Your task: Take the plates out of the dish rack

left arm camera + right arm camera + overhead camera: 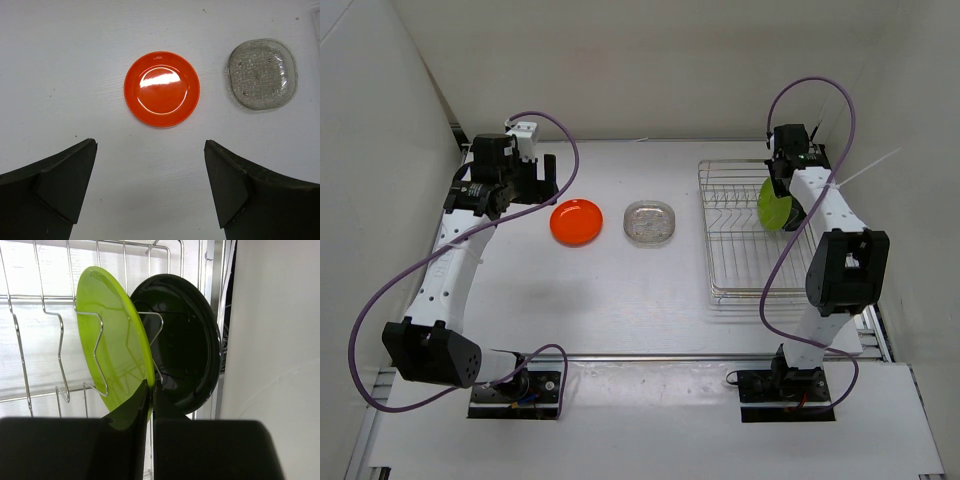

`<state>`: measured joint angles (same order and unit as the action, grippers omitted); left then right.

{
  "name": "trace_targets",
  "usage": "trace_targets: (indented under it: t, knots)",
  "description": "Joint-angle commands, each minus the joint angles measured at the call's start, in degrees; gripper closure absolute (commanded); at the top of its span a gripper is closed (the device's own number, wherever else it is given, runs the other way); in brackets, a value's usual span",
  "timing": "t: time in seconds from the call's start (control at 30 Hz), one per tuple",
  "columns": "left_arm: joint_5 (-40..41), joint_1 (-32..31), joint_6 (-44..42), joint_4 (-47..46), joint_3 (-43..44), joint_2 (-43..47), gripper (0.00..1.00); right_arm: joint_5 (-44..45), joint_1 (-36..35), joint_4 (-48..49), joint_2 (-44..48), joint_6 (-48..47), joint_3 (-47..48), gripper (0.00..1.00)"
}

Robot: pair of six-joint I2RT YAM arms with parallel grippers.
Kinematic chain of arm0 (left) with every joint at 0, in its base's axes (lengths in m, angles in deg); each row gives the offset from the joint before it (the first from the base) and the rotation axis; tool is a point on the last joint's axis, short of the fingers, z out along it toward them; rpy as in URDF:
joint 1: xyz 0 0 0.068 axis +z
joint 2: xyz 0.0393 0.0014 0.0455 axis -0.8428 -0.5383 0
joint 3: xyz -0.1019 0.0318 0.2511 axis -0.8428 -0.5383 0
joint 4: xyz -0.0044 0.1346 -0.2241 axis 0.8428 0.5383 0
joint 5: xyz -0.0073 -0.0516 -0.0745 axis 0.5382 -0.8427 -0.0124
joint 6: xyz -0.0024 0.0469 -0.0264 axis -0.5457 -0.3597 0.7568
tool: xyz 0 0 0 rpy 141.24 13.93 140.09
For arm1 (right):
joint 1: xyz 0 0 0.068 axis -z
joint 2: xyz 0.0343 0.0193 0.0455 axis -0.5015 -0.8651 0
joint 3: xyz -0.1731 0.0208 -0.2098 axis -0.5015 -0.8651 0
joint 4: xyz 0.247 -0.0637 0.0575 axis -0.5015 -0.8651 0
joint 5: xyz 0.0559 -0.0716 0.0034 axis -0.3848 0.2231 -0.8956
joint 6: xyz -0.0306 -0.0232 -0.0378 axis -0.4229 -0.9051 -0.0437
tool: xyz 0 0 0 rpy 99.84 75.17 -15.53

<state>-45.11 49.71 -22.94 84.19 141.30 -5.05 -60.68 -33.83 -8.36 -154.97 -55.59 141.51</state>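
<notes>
1. White tabletop (620, 310) and pale walls enclosed the scene, with both arms bolted at the near edge.
2. At the right gripper (151, 390), the two dark fingers sat almost together. They pinched the upper rim of the yellow-green plate (112, 340), with only a thin slit between them.
3. That plate stood on edge between the wire prongs, leaning a little. Its round faces were turned sideways and its rim pointed up.
4. Just behind it stood the black plate (190, 350), also on edge, with its hollow face toward the wrist camera. Whether the two plates touched could not be told.
5. Around them was the silver dish rack (735, 262) on the right side of the table, its long axis running from near to far. Both plates stood in its far right part.
6. The left gripper (150, 150) hovered over the far left of the table. Its fingers were spread wide and held nothing.
7. Ahead of those fingers, the orange plate (162, 89) lay flat with its hollow side up.
8. The clear plate (262, 74) lay flat to its right, apart from it, between the orange plate and the rack.
</notes>
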Motion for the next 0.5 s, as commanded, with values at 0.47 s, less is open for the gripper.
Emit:
trace_targets:
  t: [0.47]
  knots:
    - [1.04, -1.76, -1.00, 0.57, 2.18, 0.57, 0.00, 16.75, -3.74, -5.20, 9.34, 0.63, 11.46, 1.00]
